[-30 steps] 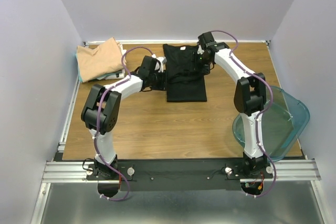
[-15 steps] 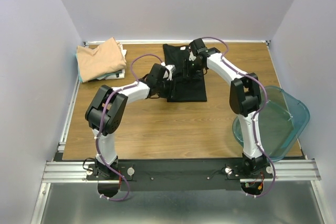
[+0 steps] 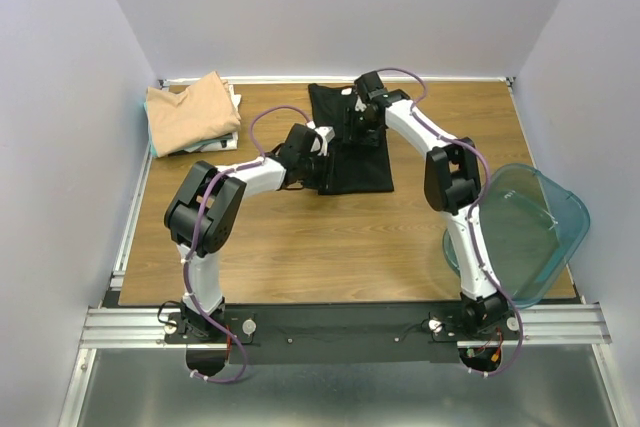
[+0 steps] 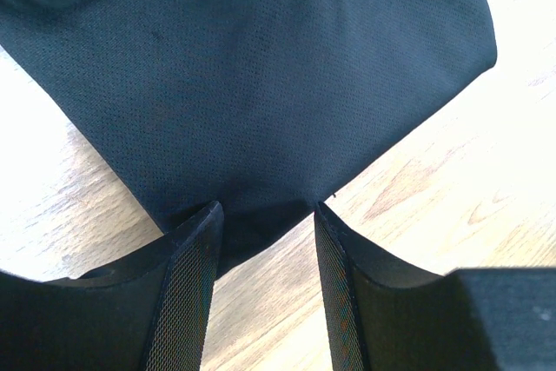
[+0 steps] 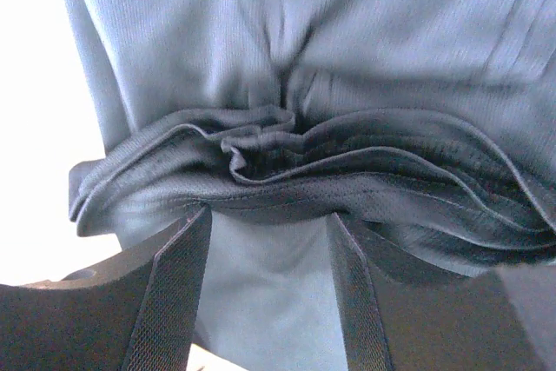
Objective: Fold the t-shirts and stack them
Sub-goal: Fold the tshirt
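The black t-shirt [image 3: 356, 161] lies part-folded on the wooden table at the back centre. My left gripper [image 3: 318, 143] is at its left edge; in the left wrist view its jaws [image 4: 265, 215] are open, with a corner of the black t-shirt [image 4: 261, 84] lying between the fingertips. My right gripper [image 3: 356, 123] is over the shirt's upper middle; it [image 5: 269, 215] is open, with a bunched fold of the black cloth [image 5: 287, 149] at the fingertips. The tan t-shirt [image 3: 188, 111] lies folded on pale shirts at the back left.
A clear teal plastic bin [image 3: 540, 237] hangs over the table's right edge beside the right arm. Bare wooden tabletop [image 3: 320, 237] lies between the black shirt and the arm bases. Walls close the table on three sides.
My right gripper has moved left across the black shirt, bunching cloth ahead of it. My left gripper has moved right onto the shirt's left edge.
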You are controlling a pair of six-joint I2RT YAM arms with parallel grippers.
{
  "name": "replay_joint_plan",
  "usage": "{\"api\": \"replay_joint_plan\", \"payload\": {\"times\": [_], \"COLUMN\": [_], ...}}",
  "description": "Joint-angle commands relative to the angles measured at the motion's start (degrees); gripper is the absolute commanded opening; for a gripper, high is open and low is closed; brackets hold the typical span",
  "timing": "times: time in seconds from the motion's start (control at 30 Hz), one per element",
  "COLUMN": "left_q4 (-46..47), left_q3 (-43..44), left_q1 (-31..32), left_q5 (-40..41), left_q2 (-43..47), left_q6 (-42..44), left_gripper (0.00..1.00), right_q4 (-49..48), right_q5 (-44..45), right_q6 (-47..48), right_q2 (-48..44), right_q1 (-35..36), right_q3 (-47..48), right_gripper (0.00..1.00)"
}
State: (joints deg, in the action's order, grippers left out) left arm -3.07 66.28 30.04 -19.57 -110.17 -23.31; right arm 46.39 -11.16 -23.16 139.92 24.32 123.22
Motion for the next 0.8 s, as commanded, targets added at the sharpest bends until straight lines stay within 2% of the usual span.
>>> {"api": "replay_joint_plan", "payload": {"times": [0.0, 0.2, 0.4, 0.53, 0.77], "left_q4": [-3.1, -3.6, -4.4, -4.9, -7.8], "left_q3": [-2.9, -4.9, -6.6, -7.7, -6.1], "left_q1": [0.7, 1.2, 1.7, 1.7, 1.7], "left_q5": [0.9, 1.3, 1.7, 2.3, 4.4], "left_q2": [-1.7, -1.0, 0.8, 2.1, 7.7], "left_q6": [2.0, 2.9, 3.5, 3.9, 3.3], "left_gripper": [0.55, 0.55, 0.55, 0.55, 0.55], "right_q4": [-0.3, -0.9, -4.9, -5.3, -5.4], "right_q5": [4.8, 6.5, 5.4, 5.3, 5.4], "right_q6": [-2.1, -6.3, -9.2, -8.0, -2.9], "right_q2": [5.1, 10.9, 8.4, 4.3, -10.3], "right_q1": [-0.1, -2.0, -4.8, -5.8, -6.1], "right_q3": [7.5, 19.1, 19.5, 16.7, -0.1], "right_gripper": [0.62, 0.63, 0.64, 0.66, 0.68]}}
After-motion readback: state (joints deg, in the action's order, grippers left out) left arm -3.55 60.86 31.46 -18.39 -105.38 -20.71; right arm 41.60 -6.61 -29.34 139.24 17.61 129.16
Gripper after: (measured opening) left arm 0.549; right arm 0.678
